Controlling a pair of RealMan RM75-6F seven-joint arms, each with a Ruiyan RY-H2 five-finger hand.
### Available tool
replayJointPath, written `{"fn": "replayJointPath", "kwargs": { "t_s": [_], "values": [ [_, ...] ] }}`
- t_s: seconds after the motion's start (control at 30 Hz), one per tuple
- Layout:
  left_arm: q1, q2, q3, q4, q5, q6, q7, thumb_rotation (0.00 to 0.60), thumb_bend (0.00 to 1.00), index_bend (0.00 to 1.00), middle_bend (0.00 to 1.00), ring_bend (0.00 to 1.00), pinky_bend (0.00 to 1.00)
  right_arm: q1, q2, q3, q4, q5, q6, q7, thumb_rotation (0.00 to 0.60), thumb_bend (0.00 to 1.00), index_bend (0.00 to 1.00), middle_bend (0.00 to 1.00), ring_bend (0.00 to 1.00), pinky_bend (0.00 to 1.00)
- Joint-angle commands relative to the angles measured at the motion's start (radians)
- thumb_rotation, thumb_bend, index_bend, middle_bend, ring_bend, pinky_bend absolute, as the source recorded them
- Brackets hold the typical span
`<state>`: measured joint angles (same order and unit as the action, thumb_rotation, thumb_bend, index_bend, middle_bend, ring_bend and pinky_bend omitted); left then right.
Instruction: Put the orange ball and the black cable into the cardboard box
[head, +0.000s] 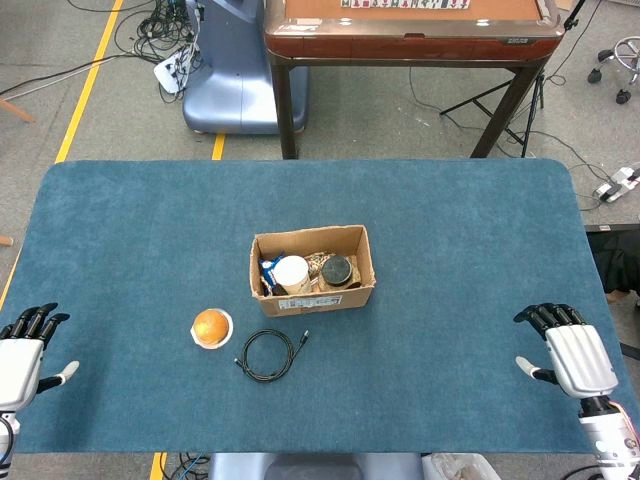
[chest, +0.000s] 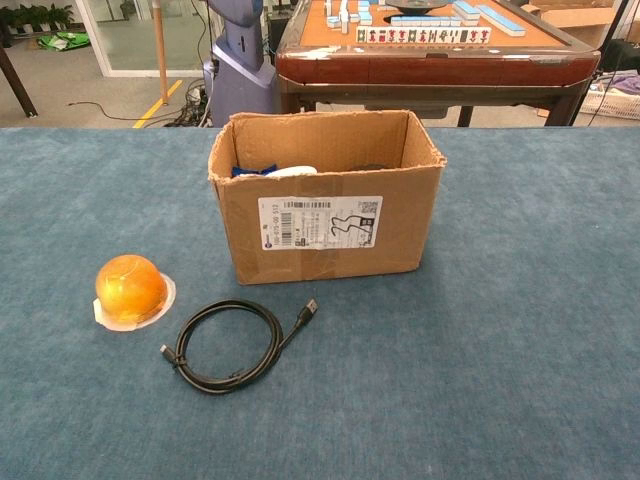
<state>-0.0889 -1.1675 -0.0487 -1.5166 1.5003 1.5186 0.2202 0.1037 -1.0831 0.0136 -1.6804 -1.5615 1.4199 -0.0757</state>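
Observation:
An orange ball (head: 210, 326) (chest: 130, 289) sits on a small white disc, left of and nearer than the cardboard box (head: 312, 297) (chest: 330, 235). A coiled black cable (head: 268, 354) (chest: 229, 343) lies flat on the blue cloth just right of the ball. The box stands open at the table's middle and holds a white cup, a dark round lid and some blue items. My left hand (head: 22, 355) hovers at the near left edge, fingers apart, holding nothing. My right hand (head: 570, 354) is at the near right edge, also open and empty. Neither hand shows in the chest view.
The blue cloth table (head: 450, 220) stretches wide around the box. Beyond its far edge stands a brown mahjong table (head: 410, 30) (chest: 430, 45) and a blue-grey machine base (head: 235, 70). Cables lie on the floor behind.

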Motion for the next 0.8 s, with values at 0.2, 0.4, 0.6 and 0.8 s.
{"fn": "replayJointPath", "kwargs": {
  "t_s": [0.2,0.4,0.6,0.8],
  "values": [
    [-0.003,0.004,0.003,-0.011,-0.001,-0.009,0.007,0.600,0.11,0.27,0.20,0.18,0.37,-0.009,-0.006,-0.006,0.009,-0.049,0.046,0.062,0.600,0.11,0.26,0.34,0.26,0.28],
    [-0.016,0.003,0.008,-0.009,0.048,0.001,-0.044,0.600,0.11,0.26,0.25,0.20,0.38,-0.009,0.011,-0.014,-0.005,-0.041,0.030,0.057,0.600,0.11,0.21,0.34,0.26,0.29],
    [-0.057,0.011,0.028,-0.044,0.079,-0.070,-0.013,0.600,0.11,0.26,0.25,0.21,0.38,-0.024,0.018,-0.028,-0.019,-0.077,0.063,0.041,0.600,0.11,0.21,0.34,0.26,0.29],
    [-0.133,0.040,0.026,-0.140,0.052,-0.214,0.047,0.600,0.11,0.17,0.22,0.17,0.37,-0.047,0.042,-0.032,-0.036,-0.095,0.110,0.055,0.600,0.11,0.21,0.34,0.26,0.29]
  ]
}}
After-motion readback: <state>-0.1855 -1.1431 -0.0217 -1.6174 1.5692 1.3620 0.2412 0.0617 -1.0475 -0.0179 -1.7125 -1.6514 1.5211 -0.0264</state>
